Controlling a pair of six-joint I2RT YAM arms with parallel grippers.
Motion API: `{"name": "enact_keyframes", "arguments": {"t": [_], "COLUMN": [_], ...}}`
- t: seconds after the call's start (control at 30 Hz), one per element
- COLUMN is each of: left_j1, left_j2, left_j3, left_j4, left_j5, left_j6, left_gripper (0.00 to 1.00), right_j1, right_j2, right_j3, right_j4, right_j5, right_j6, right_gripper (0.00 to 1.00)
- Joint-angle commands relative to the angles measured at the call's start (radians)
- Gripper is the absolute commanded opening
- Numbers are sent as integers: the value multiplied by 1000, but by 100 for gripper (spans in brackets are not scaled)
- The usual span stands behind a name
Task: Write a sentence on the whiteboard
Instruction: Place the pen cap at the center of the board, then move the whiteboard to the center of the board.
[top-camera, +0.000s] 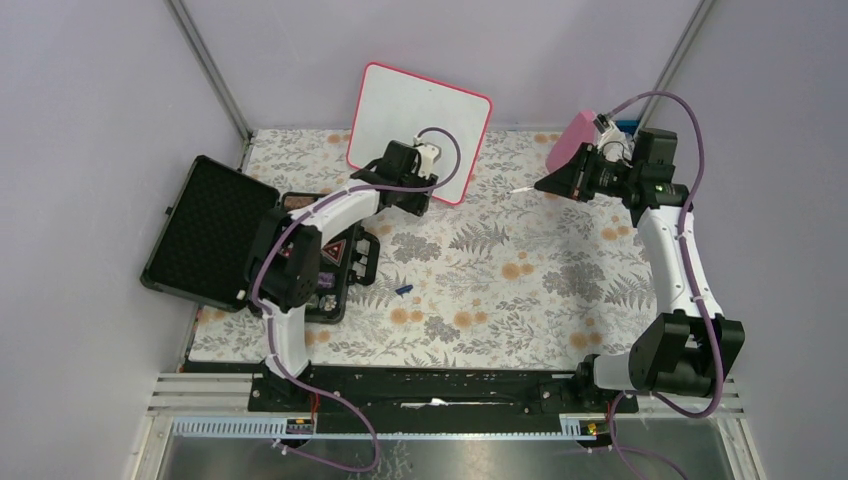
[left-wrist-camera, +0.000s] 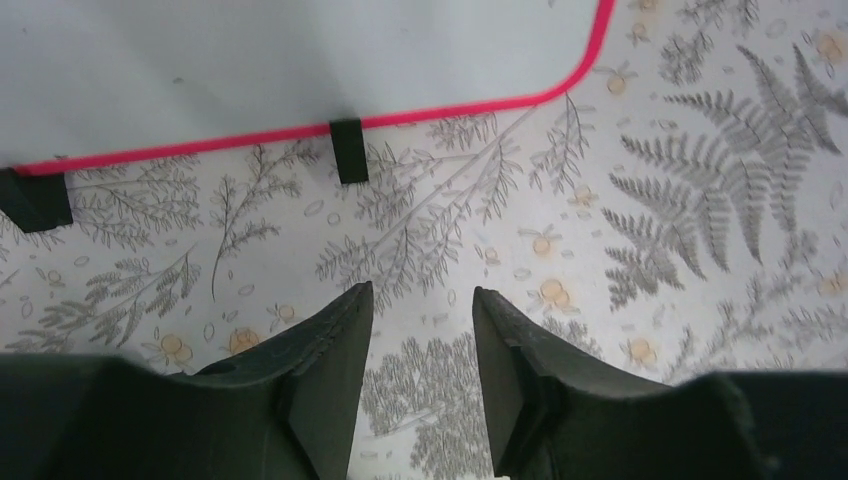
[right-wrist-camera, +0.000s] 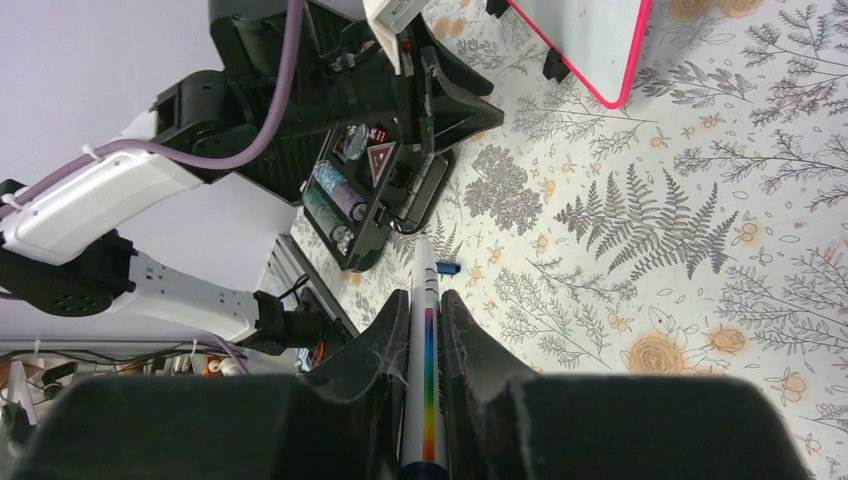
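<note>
My left fingers (left-wrist-camera: 330, 350) stand partly open with nothing between them. They hover over the floral tabletop (top-camera: 500, 290), just in front of the whiteboard (top-camera: 420, 125) and not touching it. My right fingers (right-wrist-camera: 470, 340) are closed on a marker (right-wrist-camera: 425, 330) with a rainbow stripe down its barrel.

The left wrist view gives me the board's lower red edge and its two black feet (left-wrist-camera: 349, 150) resting on the tabletop, which the top view hides behind the arm. The right wrist view shows the marker's stripe, and a blue cap (right-wrist-camera: 447, 268) lying just past its tip. Both it and the top view show the open black case (top-camera: 205, 230) at the left, but only the top view shows the pink object (top-camera: 570, 140) behind the right wrist.

The whiteboard stands at the far side of the tabletop. It leans back with its white face towards the arms, and its bottom edge runs slantwise, the right end nearer me. The marker's long axis lies along the fingers, tip pointing left towards the board and well apart from it.
</note>
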Motion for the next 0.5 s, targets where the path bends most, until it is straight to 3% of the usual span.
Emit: {"name": "enact_keyframes", "arguments": {"t": [0.0, 0.2, 0.47], "left_j1": [-5, -4, 8], "left_j2": [54, 128, 209], "left_j3": [71, 116, 172], "left_j4": [137, 141, 121], "left_j5": [-86, -157, -142], "left_j6": [-48, -40, -40], "left_gripper": [45, 42, 41], "right_j1": [-31, -47, -54], "right_j2": [-37, -23, -10], "right_j3": [-1, -10, -12], "right_j4": [19, 21, 21], "right_j5": [-57, -72, -76], "right_j6": [-21, -27, -35], "right_gripper": [0, 0, 0]}}
